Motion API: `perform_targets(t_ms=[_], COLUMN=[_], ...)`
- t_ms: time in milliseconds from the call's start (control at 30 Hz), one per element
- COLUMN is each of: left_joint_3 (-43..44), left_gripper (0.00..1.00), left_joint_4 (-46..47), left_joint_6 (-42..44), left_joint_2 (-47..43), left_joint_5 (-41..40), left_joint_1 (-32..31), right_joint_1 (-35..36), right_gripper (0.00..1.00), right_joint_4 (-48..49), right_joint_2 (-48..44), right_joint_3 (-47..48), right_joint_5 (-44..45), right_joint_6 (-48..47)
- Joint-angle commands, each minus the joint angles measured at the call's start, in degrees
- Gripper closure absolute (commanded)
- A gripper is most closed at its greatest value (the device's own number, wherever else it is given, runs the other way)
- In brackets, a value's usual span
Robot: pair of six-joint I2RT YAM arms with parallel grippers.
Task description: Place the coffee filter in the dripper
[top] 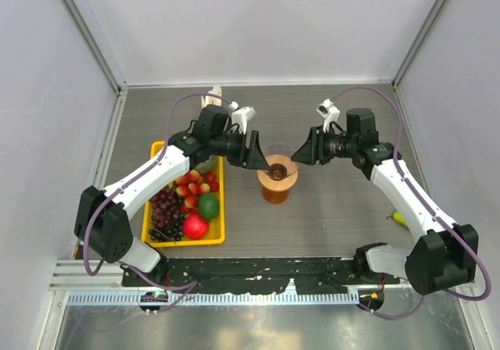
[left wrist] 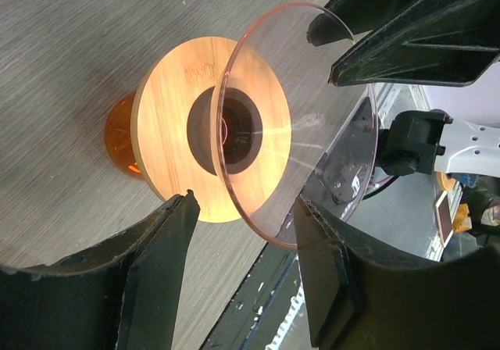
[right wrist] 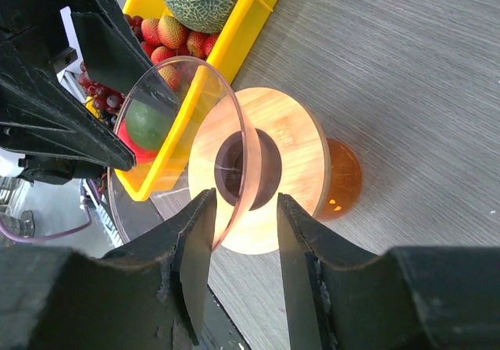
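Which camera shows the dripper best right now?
Left wrist: the dripper is large and central, with clear bowl, wooden collar and dark centre hole all plain. Right wrist shows it almost as large, but the right gripper's fingers cover its lower edge. Top external shows it small, from above.

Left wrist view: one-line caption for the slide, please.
Open left gripper straddles the empty dripper atop an amber glass jug.
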Motion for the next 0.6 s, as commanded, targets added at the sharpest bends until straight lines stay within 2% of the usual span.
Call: perform_targets(t_ms=[0, 167, 567], left_joint_3=[2.9, 3.2, 0.1], left_gripper=[0.40, 0.41, 0.45], left_joint_4=[-2.2, -1.8, -0.1], left_joint_6=[1.6, 1.3, -0.2], left_joint_2=[1.3, 2.2, 4.0], left_joint_5=[-0.6, -0.1, 1.0], left_joint_1=[0.6, 0.6, 0.8], right_joint_1=[0.3, 0.3, 0.3], right_gripper=[0.57, 0.59, 0.69], right_joint_4=[-0.9, -0.5, -0.6], right_joint_2=[1.4, 2.0, 3.3], right_joint_3=[2.5, 2.5, -1.1], right_joint_5=[0.7, 0.8, 2.0], right_joint_6=[-0.1, 0.4, -0.7])
